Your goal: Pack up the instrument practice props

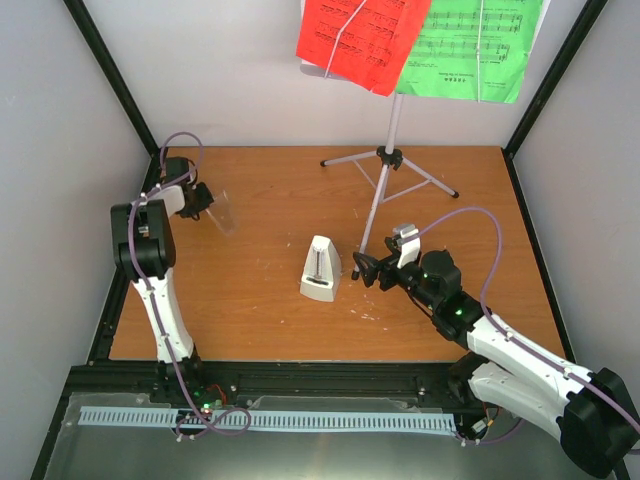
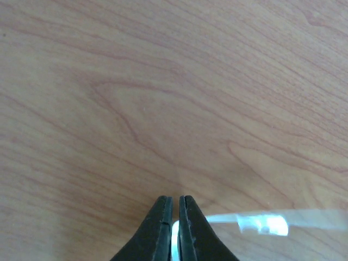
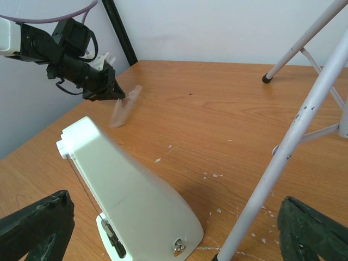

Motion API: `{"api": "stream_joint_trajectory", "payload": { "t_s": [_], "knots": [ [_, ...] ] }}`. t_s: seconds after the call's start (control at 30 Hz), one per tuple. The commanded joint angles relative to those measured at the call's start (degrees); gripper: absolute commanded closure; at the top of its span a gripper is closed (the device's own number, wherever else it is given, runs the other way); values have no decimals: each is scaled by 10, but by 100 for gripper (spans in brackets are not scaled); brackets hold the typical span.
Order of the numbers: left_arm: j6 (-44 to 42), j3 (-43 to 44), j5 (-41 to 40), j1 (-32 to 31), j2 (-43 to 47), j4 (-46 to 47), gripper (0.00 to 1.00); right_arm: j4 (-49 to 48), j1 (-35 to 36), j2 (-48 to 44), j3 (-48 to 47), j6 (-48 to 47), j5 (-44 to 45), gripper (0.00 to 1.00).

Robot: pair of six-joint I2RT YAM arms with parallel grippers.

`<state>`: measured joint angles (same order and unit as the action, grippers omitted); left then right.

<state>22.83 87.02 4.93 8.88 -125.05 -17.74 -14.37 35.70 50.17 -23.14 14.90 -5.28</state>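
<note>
The white music stand's silver tripod (image 1: 388, 160) stands at the back right, with the red page (image 1: 360, 40) and the green page (image 1: 470, 50) on its desk. The white pyramid metronome (image 1: 320, 268) stands mid-table and fills the lower left of the right wrist view (image 3: 136, 206). My right gripper (image 1: 362, 268) is open just right of the metronome. In its wrist view (image 3: 174, 223) the metronome and a tripod leg (image 3: 293, 141) both lie between the wide-spread fingers. My left gripper (image 1: 208, 203) is at the left, shut (image 2: 175, 205) on a thin clear plastic piece (image 1: 226, 216) held above the table.
Black frame posts (image 1: 115, 75) and grey walls close in the wooden table (image 1: 250, 330) on three sides. White flecks lie on the wood near the metronome (image 3: 212, 175). The tripod's other legs (image 1: 430, 180) spread across the back right.
</note>
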Motion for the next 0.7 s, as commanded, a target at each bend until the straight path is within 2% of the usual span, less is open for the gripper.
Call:
{"api": "stream_joint_trajectory", "payload": {
  "t_s": [0.0, 0.07, 0.23, 0.33, 0.5, 0.57, 0.67],
  "knots": [
    [-13, -26, 1, -2, 28, -14, 97, -6, -2, -8, 5, 3, 15, 0],
    [-23, -35, 4, -3, 40, -16, 100, -5, -2, -9, 5, 3, 15, 0],
    [-77, -55, 2, -11, 68, -25, 99, -6, -2, -10, 7, 2, 18, 0],
    [-104, -60, -9, -22, 75, -43, 91, -7, -2, -7, 7, 4, 19, 0],
    [-115, -85, -1, -29, 90, -49, 67, -8, -2, -5, 7, 3, 19, 0],
    [-113, -99, 5, -31, 97, -45, 64, -8, -2, -6, 7, 4, 19, 0],
    [-103, -118, 9, -32, 106, -39, 66, -6, -3, -9, 8, 3, 22, 0]
  ]
}}
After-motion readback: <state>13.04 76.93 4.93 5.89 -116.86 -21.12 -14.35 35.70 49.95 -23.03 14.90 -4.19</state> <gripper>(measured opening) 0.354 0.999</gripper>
